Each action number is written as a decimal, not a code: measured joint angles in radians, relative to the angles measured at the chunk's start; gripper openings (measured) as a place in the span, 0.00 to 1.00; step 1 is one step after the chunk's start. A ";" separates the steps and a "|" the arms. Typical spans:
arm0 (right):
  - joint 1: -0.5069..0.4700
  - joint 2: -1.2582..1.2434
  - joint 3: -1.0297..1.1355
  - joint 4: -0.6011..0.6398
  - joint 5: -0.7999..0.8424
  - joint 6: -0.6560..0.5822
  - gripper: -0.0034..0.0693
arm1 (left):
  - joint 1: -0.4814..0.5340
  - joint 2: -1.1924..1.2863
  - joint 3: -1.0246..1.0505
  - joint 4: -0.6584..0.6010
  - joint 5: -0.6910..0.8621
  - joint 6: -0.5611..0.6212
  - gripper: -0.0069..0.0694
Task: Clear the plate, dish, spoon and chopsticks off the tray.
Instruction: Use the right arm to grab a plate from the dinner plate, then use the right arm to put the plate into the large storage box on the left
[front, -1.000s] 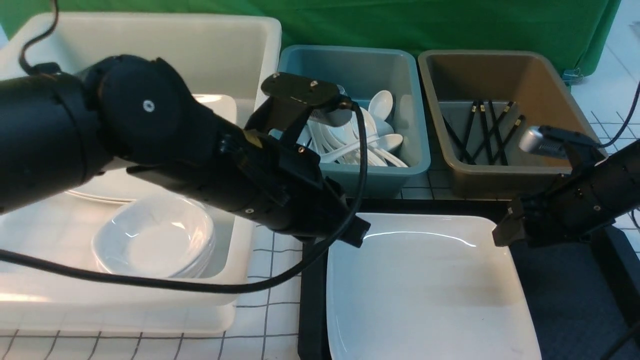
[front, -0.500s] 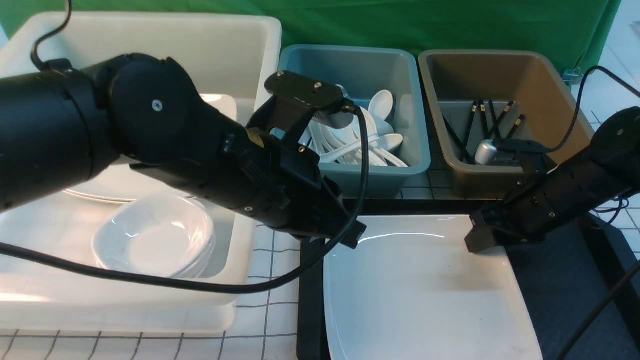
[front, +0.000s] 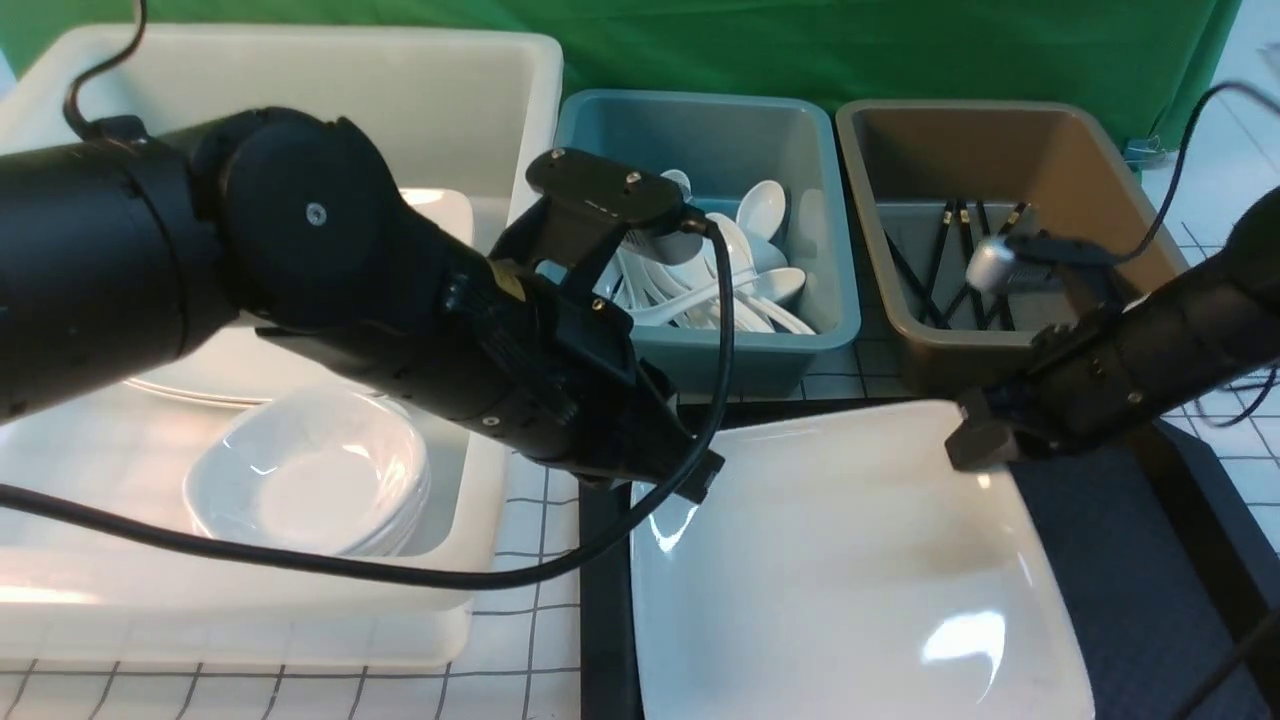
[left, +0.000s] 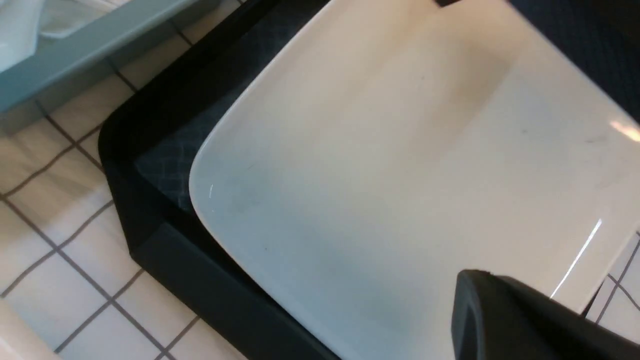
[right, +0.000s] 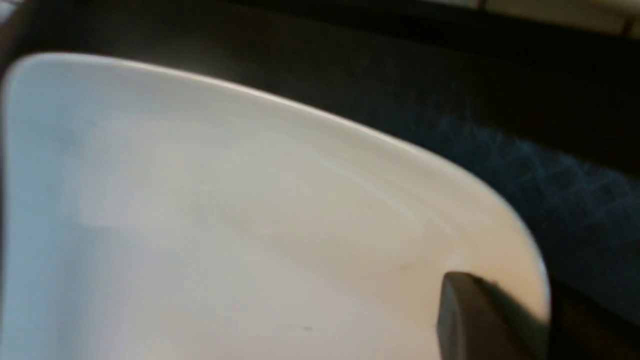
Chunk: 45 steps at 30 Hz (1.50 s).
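Right gripper (front: 975, 445) clamped the plate (front: 850, 580), upper right, for removal; left gripper (front: 700, 480) (grip indeterminable) sat upper left. Next likely required: level lift off the tray (front: 1130, 580).

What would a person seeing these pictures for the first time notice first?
The large white plate, over the left side of the black tray in front. The right hand grips its far right corner. Behind stands a teal tub of white spoons.
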 joint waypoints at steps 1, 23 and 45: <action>0.000 -0.013 0.000 0.000 0.006 0.001 0.18 | 0.000 0.000 0.000 0.009 0.000 -0.006 0.09; 0.008 -0.381 -0.150 -0.013 0.105 0.057 0.09 | 0.112 -0.138 -0.119 0.302 0.042 -0.246 0.09; 0.429 0.211 -1.039 0.190 -0.126 0.141 0.09 | 0.812 -0.344 -0.122 0.123 0.188 -0.168 0.09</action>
